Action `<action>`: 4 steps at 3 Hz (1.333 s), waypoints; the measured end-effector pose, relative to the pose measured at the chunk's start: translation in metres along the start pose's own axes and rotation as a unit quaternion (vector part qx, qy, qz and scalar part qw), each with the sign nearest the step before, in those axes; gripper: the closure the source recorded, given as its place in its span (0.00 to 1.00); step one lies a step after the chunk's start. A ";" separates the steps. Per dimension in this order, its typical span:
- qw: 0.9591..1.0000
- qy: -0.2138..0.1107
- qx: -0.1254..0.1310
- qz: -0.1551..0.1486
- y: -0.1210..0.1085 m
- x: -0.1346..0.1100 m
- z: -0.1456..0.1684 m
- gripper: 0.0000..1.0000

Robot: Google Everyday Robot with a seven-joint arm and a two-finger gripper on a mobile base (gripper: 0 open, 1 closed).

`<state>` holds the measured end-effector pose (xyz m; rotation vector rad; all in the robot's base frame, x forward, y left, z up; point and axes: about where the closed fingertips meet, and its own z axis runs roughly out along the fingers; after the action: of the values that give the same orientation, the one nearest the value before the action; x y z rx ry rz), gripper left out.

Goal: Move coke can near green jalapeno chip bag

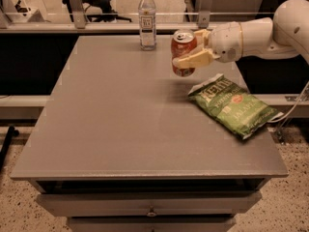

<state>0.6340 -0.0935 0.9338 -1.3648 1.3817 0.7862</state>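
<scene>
Your gripper (192, 52), reaching in from the right, is clenched around the coke can (182, 45), holding it just above the grey table (120, 120), near the back-left corner of the green jalapeno chip bag (234, 105) lying flat by the right edge, with a clear bottle (147, 21) standing behind.

The pincer (189, 48), reaching in from the right, clasps the coke can (182, 45) upright just above the tabletop (116, 124), near the far left corner of the green jalapeno chip bag (234, 105). A clear bottle (147, 18) stands by the far edge.
</scene>
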 end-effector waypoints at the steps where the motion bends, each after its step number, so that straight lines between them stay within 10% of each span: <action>1: 1.000 0.005 0.017 0.012 -0.015 0.015 -0.021 1.00; 2: 0.999 -0.002 0.024 0.031 -0.018 0.034 -0.029 1.00; 4: 0.997 -0.009 0.027 0.067 -0.013 0.062 -0.034 0.58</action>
<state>0.6481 -0.1469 0.8879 -1.2299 1.4825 0.8413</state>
